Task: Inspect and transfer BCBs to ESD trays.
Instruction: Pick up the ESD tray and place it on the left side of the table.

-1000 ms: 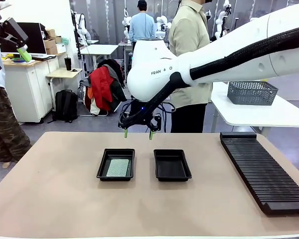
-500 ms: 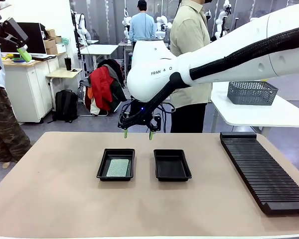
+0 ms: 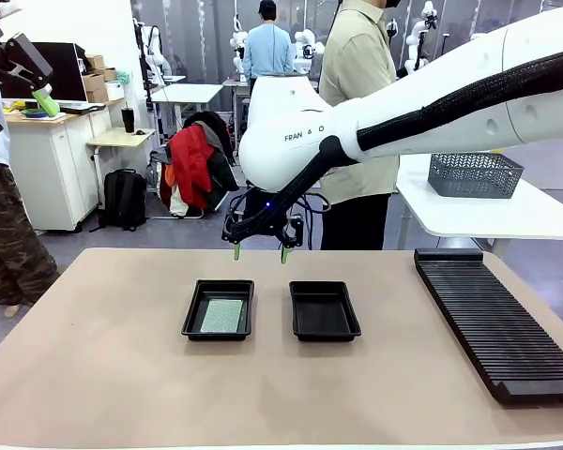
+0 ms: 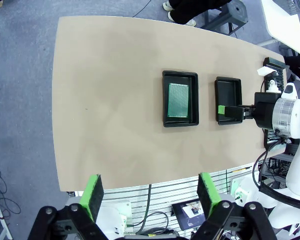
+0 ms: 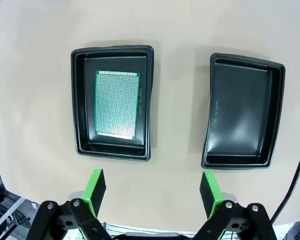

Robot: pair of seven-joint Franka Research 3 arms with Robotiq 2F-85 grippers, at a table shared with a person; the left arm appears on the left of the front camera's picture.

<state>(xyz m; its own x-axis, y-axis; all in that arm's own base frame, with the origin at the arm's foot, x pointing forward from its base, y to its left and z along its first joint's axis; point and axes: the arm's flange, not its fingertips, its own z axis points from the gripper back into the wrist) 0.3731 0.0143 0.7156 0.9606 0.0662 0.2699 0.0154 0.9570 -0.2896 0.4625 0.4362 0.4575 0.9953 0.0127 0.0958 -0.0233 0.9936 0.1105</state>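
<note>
Two black ESD trays lie side by side mid-table. The left tray (image 3: 218,309) (image 5: 112,102) (image 4: 180,98) holds one green speckled BCB (image 3: 222,316) (image 5: 117,102) (image 4: 178,99) flat on its floor. Nothing lies in the right tray (image 3: 325,310) (image 5: 242,117) (image 4: 226,90). My right gripper (image 3: 259,251) (image 5: 153,192) hangs open above the table's far side, over the gap between the trays, with nothing between its green pads. Raised high at the picture's upper left, my left gripper (image 3: 19,108) (image 4: 153,193) stands open and bare, looking down on the whole table.
A long black ribbed rack (image 3: 497,319) runs along the table's right side. A person in a beige shirt (image 3: 357,75) stands beyond the far edge. A grey mesh basket (image 3: 474,174) sits on a white side table at the right.
</note>
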